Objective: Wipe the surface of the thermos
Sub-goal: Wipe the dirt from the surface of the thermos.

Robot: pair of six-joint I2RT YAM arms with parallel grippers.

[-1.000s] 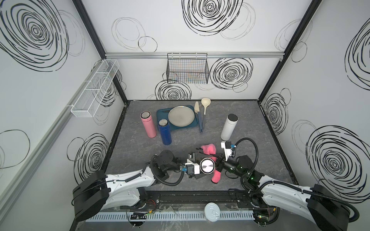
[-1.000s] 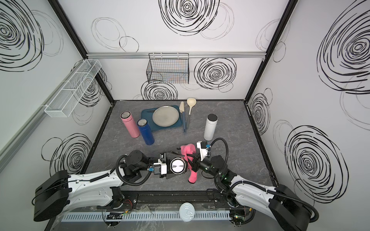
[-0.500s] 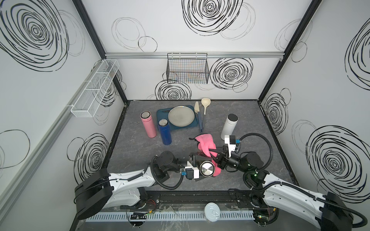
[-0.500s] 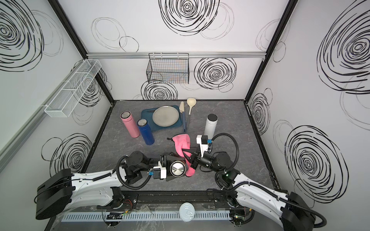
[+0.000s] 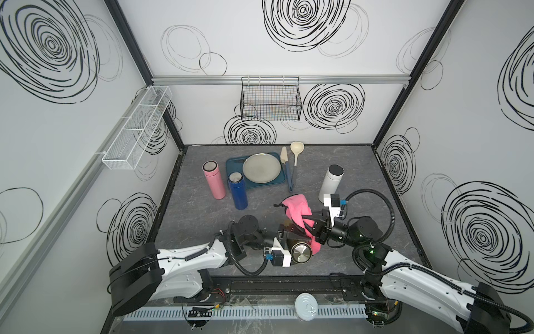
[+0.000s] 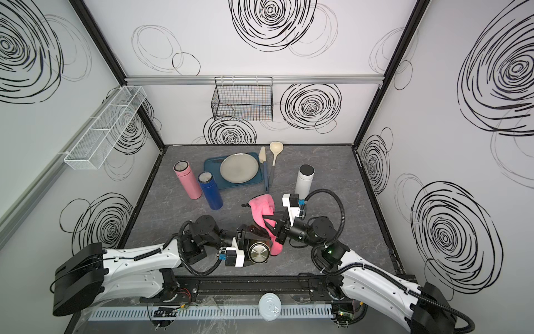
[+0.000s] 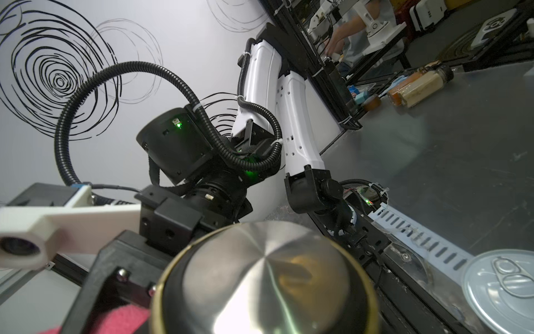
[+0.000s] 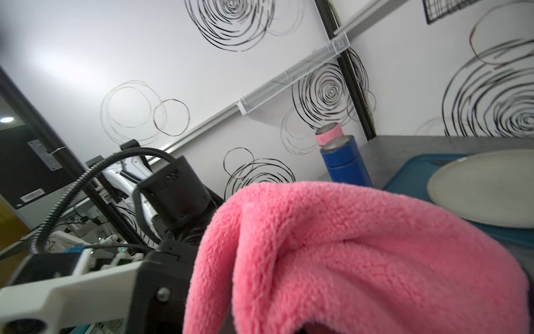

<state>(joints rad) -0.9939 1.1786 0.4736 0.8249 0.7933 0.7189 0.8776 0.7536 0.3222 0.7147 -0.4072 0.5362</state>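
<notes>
Gripping the black thermos point(image 5: 300, 252) with the left gripper point(image 5: 287, 241), jaws clamped tight around its body. Holds it on its side at the front middle of the grey table point(image 5: 202, 219), between the two arms. Turns its steel base up toward both top views and fills the left wrist view with it. Pinches the pink cloth point(image 5: 297, 206) in the right gripper point(image 5: 313, 230), jaws narrow on the fabric. Drapes that cloth against the far side of the thermos, with one end hanging just beside the base. Sits well apart from the upright pink bottle point(image 5: 213, 180), blue bottle point(image 5: 237, 191) and white bottle point(image 5: 331, 183) farther back.
</notes>
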